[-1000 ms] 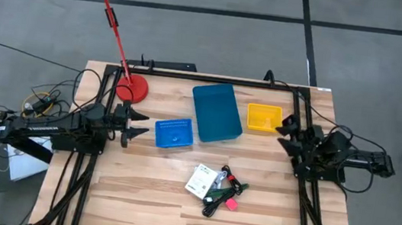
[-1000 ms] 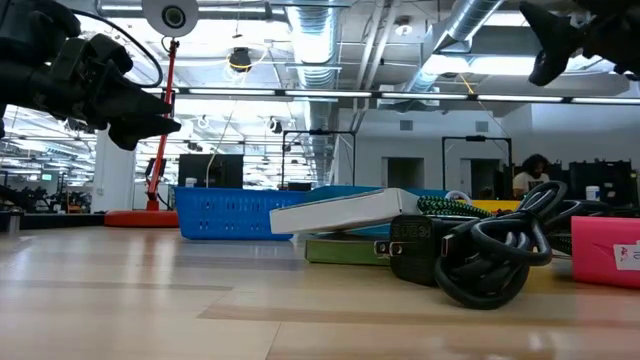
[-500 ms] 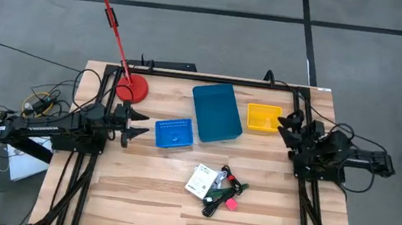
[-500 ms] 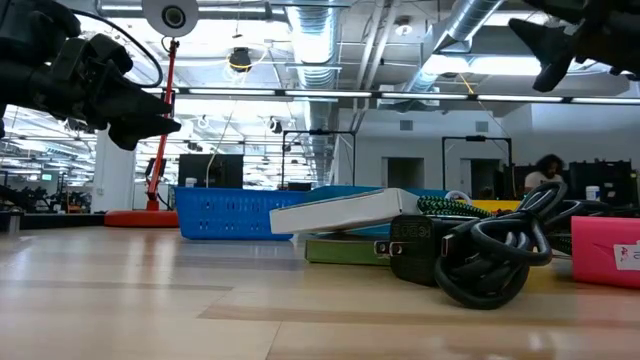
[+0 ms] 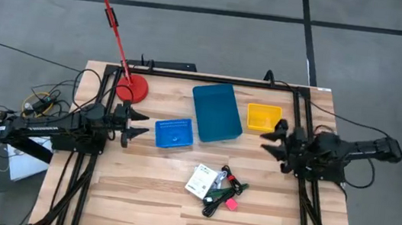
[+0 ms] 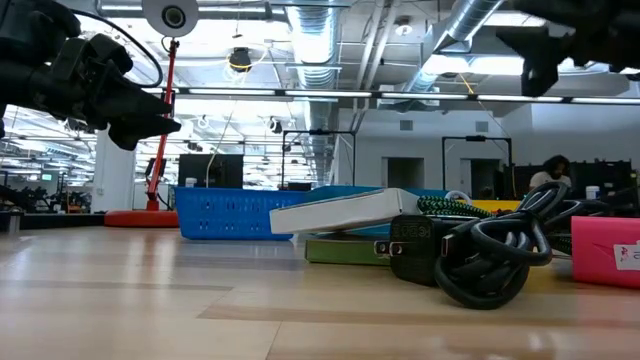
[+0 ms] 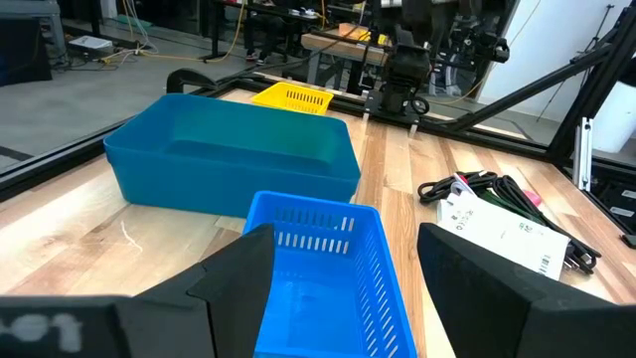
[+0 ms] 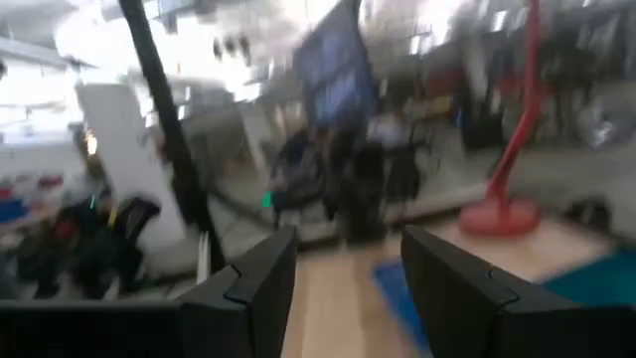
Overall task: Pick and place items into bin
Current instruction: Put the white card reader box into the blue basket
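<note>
The items (image 5: 215,186) lie in a small heap on the wooden table's near middle: a white printed packet (image 5: 201,180), coiled black cable (image 6: 482,258), a green-and-black braided cord, a flat green box and a pink piece (image 5: 230,204). The blue basket (image 5: 174,133), the teal bin (image 5: 216,112) and the yellow bin (image 5: 263,118) stand farther back. At the table's left, just left of the blue basket, my left gripper (image 5: 136,126) stands open and level, holding nothing. At the table's right, near the yellow bin, my right gripper (image 5: 271,139) is also open and holds nothing. It points toward the table's left.
A red desk lamp has its base (image 5: 132,89) at the far left of the table. A black frame (image 5: 190,73) runs along the table's far edge and sides. Bare wood lies to the left and right of the heap of items. People show in the room behind.
My right gripper has swung out from the table's right edge toward the middle and a little toward the near edge, staying open. The items and bins have stayed where they were.
</note>
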`<state>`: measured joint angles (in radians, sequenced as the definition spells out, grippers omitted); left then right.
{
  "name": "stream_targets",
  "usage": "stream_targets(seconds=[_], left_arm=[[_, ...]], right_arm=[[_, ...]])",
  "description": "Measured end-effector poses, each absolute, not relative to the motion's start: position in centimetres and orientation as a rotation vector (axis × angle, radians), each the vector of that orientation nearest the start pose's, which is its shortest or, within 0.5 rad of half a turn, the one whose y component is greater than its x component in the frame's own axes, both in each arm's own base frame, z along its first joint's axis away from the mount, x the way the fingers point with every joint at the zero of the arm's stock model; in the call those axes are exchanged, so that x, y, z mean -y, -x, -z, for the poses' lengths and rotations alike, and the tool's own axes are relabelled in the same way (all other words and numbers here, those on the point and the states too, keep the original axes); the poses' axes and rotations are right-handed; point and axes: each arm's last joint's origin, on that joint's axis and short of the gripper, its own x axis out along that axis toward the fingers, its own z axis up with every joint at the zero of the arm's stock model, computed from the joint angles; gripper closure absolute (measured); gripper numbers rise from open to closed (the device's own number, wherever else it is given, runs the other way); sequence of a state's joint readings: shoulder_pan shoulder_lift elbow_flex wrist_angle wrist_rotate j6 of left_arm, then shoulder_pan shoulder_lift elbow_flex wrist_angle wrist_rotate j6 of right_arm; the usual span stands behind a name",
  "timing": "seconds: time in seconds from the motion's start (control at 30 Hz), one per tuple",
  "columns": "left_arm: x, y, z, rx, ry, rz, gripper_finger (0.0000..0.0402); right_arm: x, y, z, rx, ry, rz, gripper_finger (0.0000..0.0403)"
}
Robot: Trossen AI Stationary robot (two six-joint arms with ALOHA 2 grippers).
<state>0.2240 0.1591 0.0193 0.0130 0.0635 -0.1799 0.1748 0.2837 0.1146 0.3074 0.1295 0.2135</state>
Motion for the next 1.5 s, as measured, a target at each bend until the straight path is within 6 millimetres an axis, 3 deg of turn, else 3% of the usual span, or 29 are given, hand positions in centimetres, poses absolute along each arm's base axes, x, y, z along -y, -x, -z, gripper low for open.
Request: stream_targets(seconds=[0.37, 0.6, 1.17, 1.5], left_arm=[[-2.2, -10.4, -15.8, -0.111, 0.197, -0.171, 0.0164], [-2.2, -10.4, -15.8, -0.111, 0.197, -0.171, 0.0164], [-2.2, -10.4, -15.8, -0.111, 0.197, -0.171, 0.0164], [-2.2, -10.4, -15.8, -0.111, 0.197, -0.171, 0.0164]], right_arm=[[-3.3, -13.0, -18.4, -0.121, -0.318, -0.102, 0.0226], [-3.9, -14.0, -18.7, -0.255, -0.312, -0.094, 0.0226], [-6.6, -19.2, -20.7, -0.41, -0.043, -0.158, 0.0226], [-7.5, -21.7, -21.4, -0.503, 0.221, -0.213, 0.0226]])
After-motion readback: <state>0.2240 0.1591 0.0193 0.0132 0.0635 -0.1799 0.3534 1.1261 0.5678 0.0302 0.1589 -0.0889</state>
